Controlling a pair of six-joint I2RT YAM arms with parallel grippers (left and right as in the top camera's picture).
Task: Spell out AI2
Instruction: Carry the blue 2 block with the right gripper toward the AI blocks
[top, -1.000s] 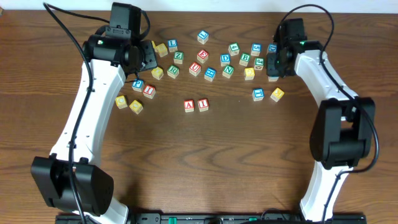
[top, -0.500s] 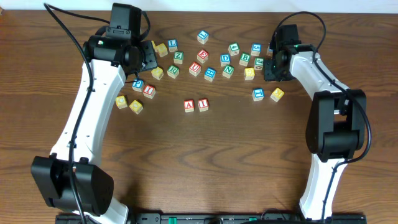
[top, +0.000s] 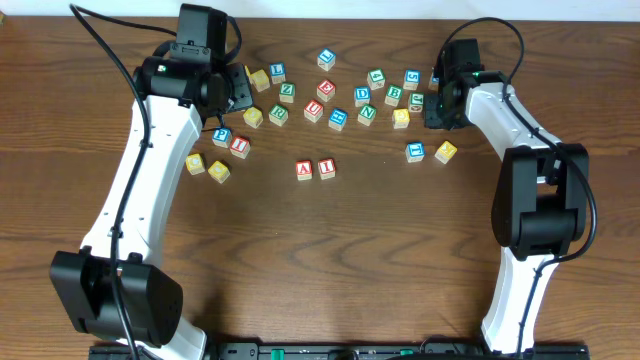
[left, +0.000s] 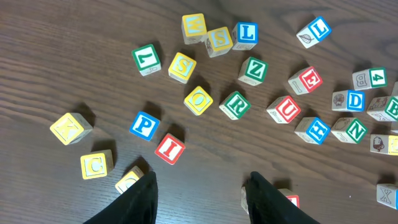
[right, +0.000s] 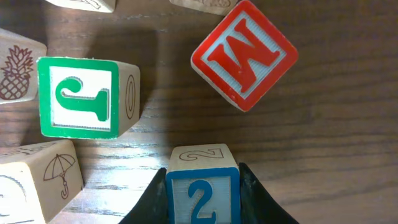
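A dark wooden table seen from above, with two white-and-black robot arms reaching from its near edge to the far side. The left arm reaches toward the left end of a loose scatter of letter cubes, and the right arm toward its right end. Nearer the middle, apart from the scatter, the A cube and I cube sit side by side, the A reading upside down from this camera. The overhead view hides what each claw is doing — the wrist cameras show it. The left gripper hangs partly open and empty over the wood, with a second red I cube just ahead of it. At the scatter's right end, the right gripper is closed on the 2 cube, one finger against each side face. The blue 2 reads upright toward that camera, with its edges square to the frame — as a cube it has no long axis. Close ahead lie a green J cube and a red-faced cube turned diamond-wise.
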